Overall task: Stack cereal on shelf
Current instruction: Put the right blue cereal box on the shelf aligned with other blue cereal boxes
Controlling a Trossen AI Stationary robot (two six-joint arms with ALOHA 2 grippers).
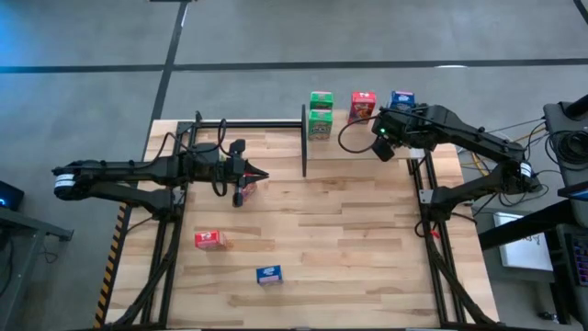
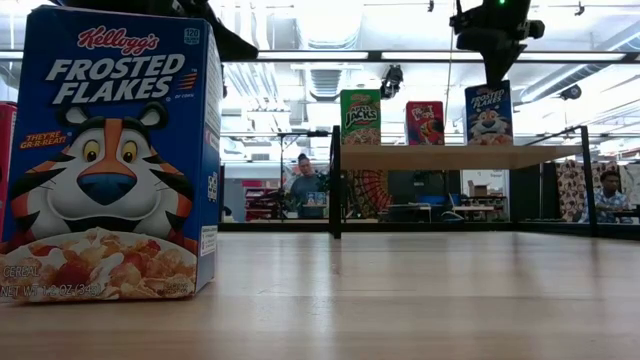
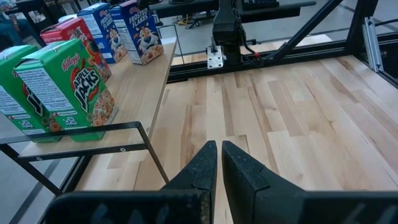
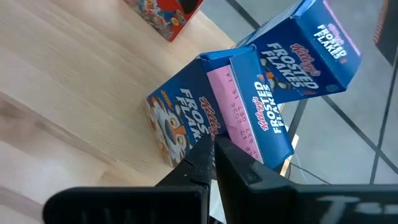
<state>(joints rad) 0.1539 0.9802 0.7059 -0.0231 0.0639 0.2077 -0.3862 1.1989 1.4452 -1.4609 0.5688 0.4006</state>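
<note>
1. We looked down on the wooden surface point(image 1: 349, 239) and found the shelf point(image 1: 367, 138) along its far edge, right of the middle, with a black post point(image 1: 304, 140) at its left end.
2. On the shelf stood the green cereal boxes point(image 1: 320, 114), a red cereal box point(image 1: 363, 104) beside them, and a blue cereal box point(image 1: 401, 98) furthest right.
3. From the left wrist view we counted two green boxes point(image 3: 74, 87) one behind the other, a red one point(image 3: 78, 32) past them and two blue ones point(image 3: 142, 30) at the far end, all upright.
4. The right gripper point(image 1: 384, 147) hovered over the shelf's right end, just by the blue box; in its own view the fingers point(image 4: 205, 163) were nearly touching, holding nothing, with two blue Frosted Flakes boxes point(image 4: 261, 115) right beneath them.
5. The left gripper point(image 1: 259, 176) sat over the middle-left of the surface, its tips point(image 3: 205, 168) pinched almost together on nothing.
6. Just below that gripper lay a small red item point(image 1: 246, 189), probably another cereal box, though the arm hid most of it.
7. Nearer the front, a second red box point(image 1: 209, 240) stood upright, well apart from the shelf.
8. A loose blue box point(image 1: 268, 274) stood nearer the front edge still, filling the low view at close range point(image 2: 110, 150).
9. People point(image 2: 304, 185) showed in the room beyond.
</note>
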